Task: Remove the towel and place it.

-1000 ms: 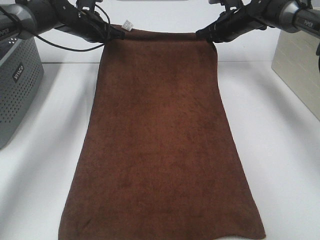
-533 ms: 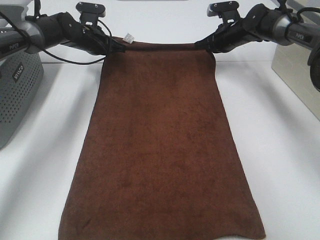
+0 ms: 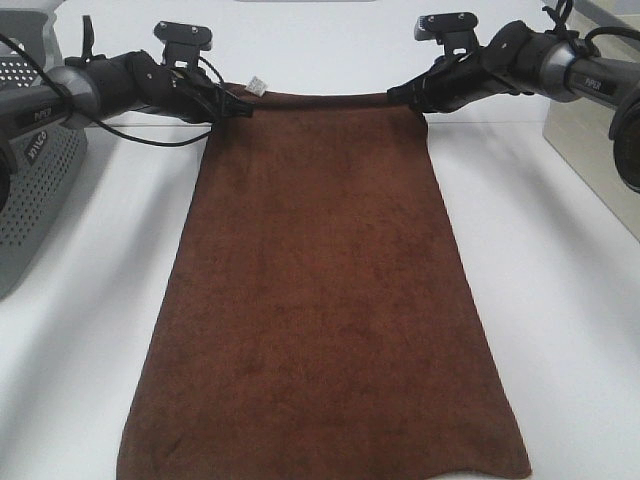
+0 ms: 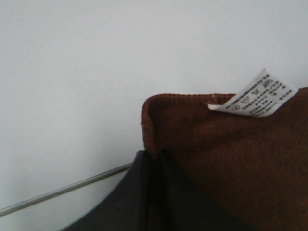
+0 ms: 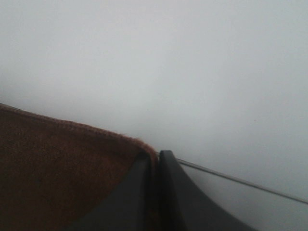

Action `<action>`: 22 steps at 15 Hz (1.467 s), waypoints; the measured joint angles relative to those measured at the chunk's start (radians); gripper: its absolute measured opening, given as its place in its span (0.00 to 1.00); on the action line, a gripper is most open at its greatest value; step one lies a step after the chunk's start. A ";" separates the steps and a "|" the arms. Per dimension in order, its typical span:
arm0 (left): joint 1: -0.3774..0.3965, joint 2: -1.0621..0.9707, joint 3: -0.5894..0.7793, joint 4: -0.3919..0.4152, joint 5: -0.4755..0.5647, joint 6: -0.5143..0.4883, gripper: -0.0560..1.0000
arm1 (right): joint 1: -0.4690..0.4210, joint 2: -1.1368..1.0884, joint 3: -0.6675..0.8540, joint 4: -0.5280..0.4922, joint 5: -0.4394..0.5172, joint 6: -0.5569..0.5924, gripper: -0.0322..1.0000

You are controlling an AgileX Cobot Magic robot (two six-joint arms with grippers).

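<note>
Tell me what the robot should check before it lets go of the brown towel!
1. Towel lying flat on the white table: not yet, spread out with no big folds but its far end is still held up.
2. Left tool pinching its far corner near the white tag: ok, cloth sits between the closed jaws.
3. Right tool pinching the other far corner: ok.
4. Far edge straight between both tools: ok.
5. Grey basket away from the towel: ok, apart.
6. Near edge fully on the table: cannot tell, it reaches the picture's bottom.
</note>
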 joint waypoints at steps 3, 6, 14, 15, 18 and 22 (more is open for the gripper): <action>0.000 0.002 0.000 0.000 -0.048 0.000 0.36 | 0.000 0.000 0.000 0.022 -0.005 0.001 0.48; 0.000 0.009 0.000 -0.001 -0.075 -0.001 0.61 | 0.000 0.000 0.000 0.022 -0.005 0.003 0.66; 0.000 0.012 0.000 -0.003 -0.093 -0.003 0.68 | 0.000 0.001 0.000 0.017 -0.069 -0.026 0.69; 0.000 0.012 0.000 -0.003 -0.093 -0.003 0.68 | 0.000 0.001 0.001 0.017 -0.069 -0.027 0.69; 0.000 0.012 0.000 -0.006 -0.092 -0.004 0.68 | -0.001 0.025 0.004 0.017 -0.073 -0.027 0.69; 0.000 0.012 0.000 -0.006 -0.091 -0.004 0.68 | -0.001 0.071 0.011 0.011 -0.053 -0.029 0.69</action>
